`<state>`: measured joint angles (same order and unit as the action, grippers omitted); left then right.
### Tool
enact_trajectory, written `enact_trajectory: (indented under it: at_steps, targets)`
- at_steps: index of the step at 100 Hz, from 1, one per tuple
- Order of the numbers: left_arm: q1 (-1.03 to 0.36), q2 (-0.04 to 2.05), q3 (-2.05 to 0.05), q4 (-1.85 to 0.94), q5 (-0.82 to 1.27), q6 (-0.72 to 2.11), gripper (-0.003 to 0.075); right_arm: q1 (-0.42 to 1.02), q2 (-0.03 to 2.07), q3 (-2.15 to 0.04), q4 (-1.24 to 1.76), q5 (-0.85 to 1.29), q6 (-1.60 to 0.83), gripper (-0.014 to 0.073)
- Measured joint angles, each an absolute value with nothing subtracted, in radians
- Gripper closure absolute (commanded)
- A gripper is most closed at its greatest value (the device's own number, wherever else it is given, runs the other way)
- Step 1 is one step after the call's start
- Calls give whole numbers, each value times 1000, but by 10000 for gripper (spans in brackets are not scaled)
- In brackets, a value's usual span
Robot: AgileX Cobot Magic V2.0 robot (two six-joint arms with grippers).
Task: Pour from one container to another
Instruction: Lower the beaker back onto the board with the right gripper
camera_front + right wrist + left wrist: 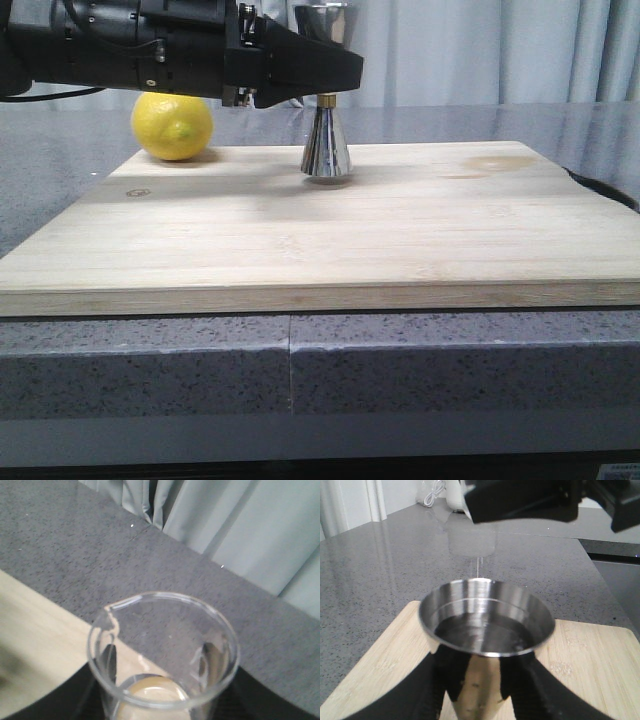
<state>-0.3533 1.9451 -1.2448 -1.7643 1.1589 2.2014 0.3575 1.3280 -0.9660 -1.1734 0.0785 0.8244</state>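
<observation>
Two grippers engaged. Left gripper (480,690) clamps the steel jigger (326,148), standing at the far centre of the wooden board (330,240); liquid shows in its top cup. Right gripper (160,700) grips the glass beaker (162,650), location over scene indeterminable. Lemon (172,125) sits on the board's far-left corner. Near and right board area unobstructed.

Shiny steel hourglass jigger (326,150) with thin gold waist band, upright at upper centre of the front view, clear liquid in its top cup, clear glass beaker (162,655) with pouring lip, bottom centre of right wrist view
</observation>
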Motion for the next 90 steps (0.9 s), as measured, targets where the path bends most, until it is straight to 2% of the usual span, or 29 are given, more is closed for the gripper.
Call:
enact_trajectory:
  at_steps: [36,52,90]
  targets:
    - [-353,1945,-1245,-1763,1159,2201,460,215,1309,-744,-1142,-189,909,313]
    - [-353,1945,-1245,-1763,1159,2201,460,186,1316,-720,-1139,-286,907,313]
    - [-353,1945,-1245,-1762,1159,2201,460,126,1484,-720,-1040,-480,763,313]
